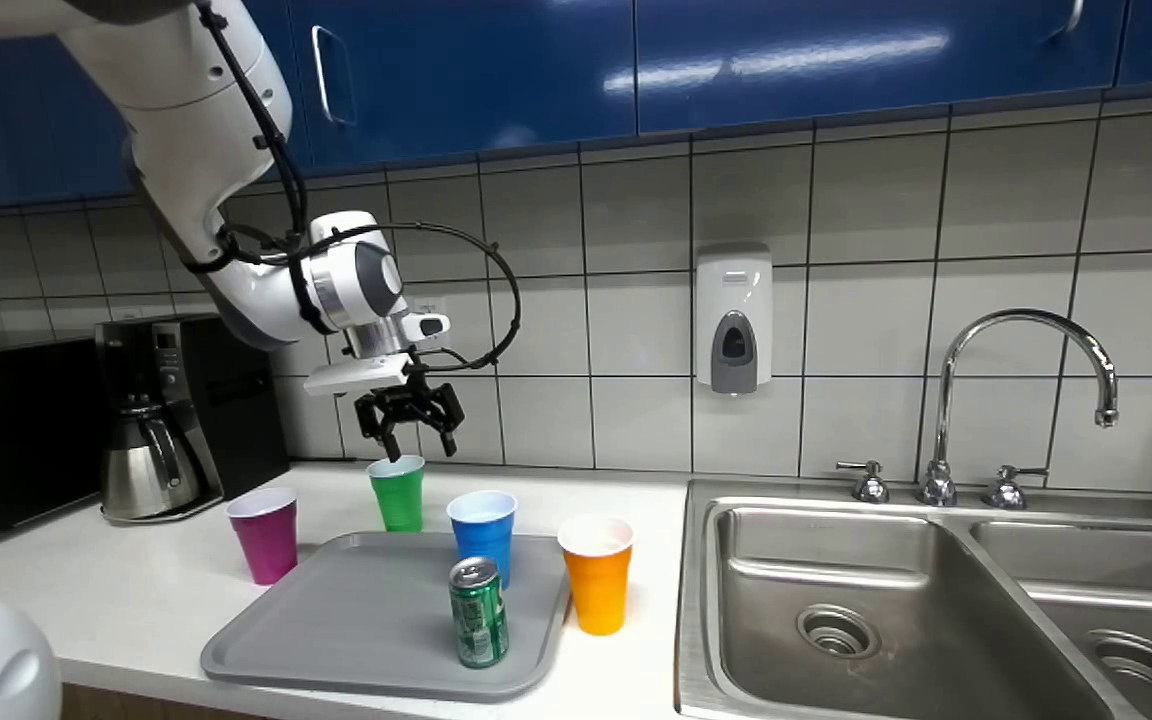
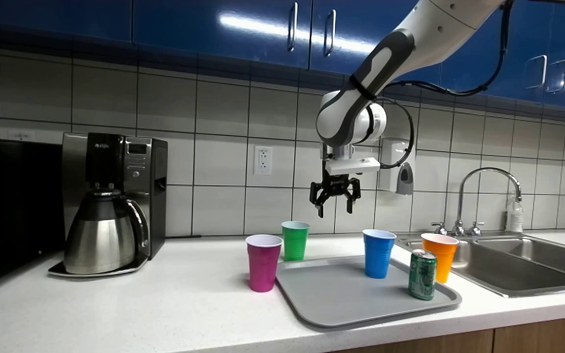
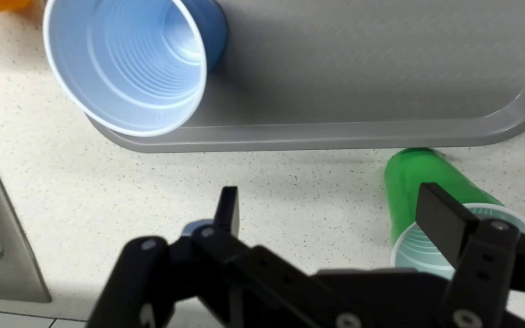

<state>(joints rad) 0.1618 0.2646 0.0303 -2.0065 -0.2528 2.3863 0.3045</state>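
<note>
On this white kitchen counter (image 2: pixel 165 304) there's a steel double sink (image 1: pixel 698 600), its two drains (image 1: pixel 838 631) showing in an exterior view only. The coffee maker (image 2: pixel 138 184) has a logo (image 2: pixel 101 145) up front, too blurry for me to read. Next, a gray serving tray (image 2: pixel 346 294). My gripper (image 2: pixel 335 210) hangs in midair, jaws spread wide, nothing in them. Closest is the green plastic cup (image 2: pixel 295 242), upright on the counter just beside the tray; in my wrist view one finger (image 3: pixel 445 221) blocks part of it. The blue plastic cup (image 2: pixel 378 257) is on the tray, magenta cup (image 2: pixel 264 264) and orange cup (image 1: pixel 598 580) standing off opposite sides. Green soda can (image 1: pixel 479 620) is there too, print unreadable, in both exterior views only.
</note>
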